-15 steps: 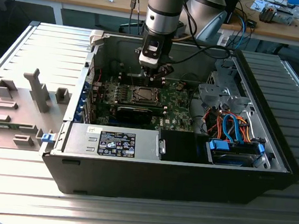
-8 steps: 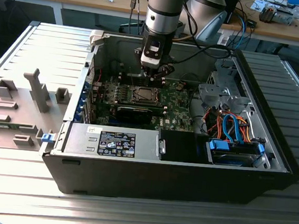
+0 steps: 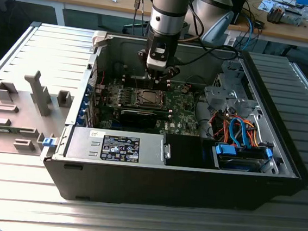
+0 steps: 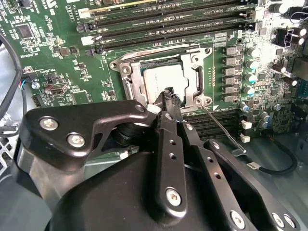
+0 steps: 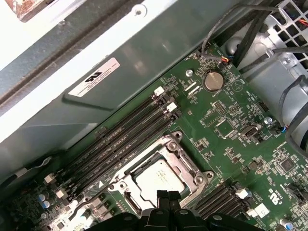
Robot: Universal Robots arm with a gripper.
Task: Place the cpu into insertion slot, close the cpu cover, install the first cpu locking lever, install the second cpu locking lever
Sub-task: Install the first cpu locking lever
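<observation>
In the exterior view, a big black computer case (image 3: 180, 178) lies open on a ribbed metal table (image 3: 143, 224). The gripper (image 3: 158, 79) hangs low over the green board (image 3: 182, 110), just above the flat square cpu (image 3: 147, 97). Its tips are too small to make out here. One grey box (image 3: 140, 147) with a black label sits on the near side. Blue and orange cables (image 3: 239, 132) curl at the exterior view's right.

In the second wrist view, the smooth black fingers (image 4: 168, 139) meet at their tips. They are clenched, with nothing seen between them, over the edge of the cpu. The dull silver cpu lies in the insertion slot (image 4: 191, 79). The shiny cpu cover (image 4: 130, 77) lies flat around it like a frame. The gripper's body hides one side of the cover. One thin wire lever (image 4: 221, 127) sticks out slantwise from a corner of the cover. Four long black slots (image 4: 168, 24) run beside it.

In the first wrist view, other long black slots lie between the cpu and the smooth grey case wall (image 5: 96, 115). One round silver battery (image 5: 213, 81) sits on the board. The edge of the picture cuts off the fingers.
</observation>
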